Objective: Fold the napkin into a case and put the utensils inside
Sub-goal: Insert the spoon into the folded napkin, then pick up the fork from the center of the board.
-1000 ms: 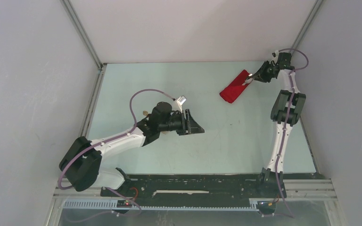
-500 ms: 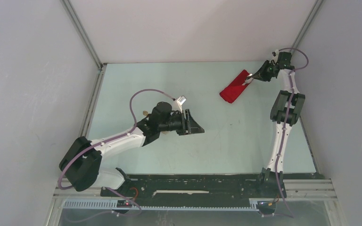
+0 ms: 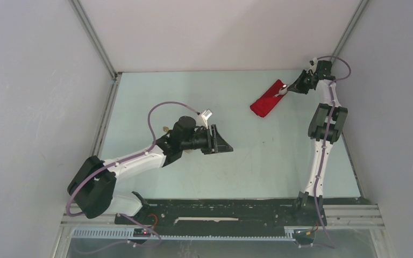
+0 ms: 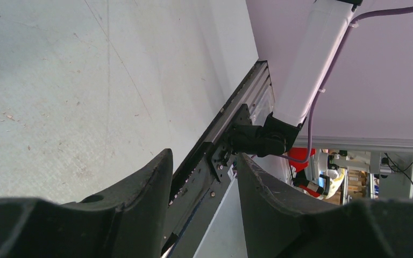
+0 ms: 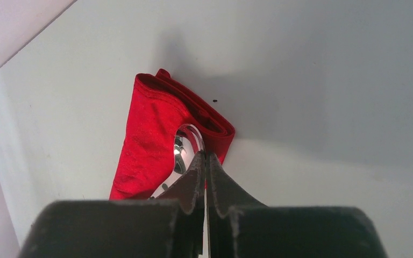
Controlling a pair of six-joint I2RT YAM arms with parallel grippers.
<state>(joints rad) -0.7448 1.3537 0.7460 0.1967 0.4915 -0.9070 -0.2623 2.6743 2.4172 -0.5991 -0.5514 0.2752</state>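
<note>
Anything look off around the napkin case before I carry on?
One thing: the spoon is not fully hidden. Its shiny bowl shows at the open end of the red case, right at the tips of the shut right gripper. The case itself lies flat and tidy.

No text, label, brand, number or sign can be read in any view. The narrow folded red cloth case carries no legible marking. The small white fitting on the purple cable, well to the left of the case, is too small to read.
</note>
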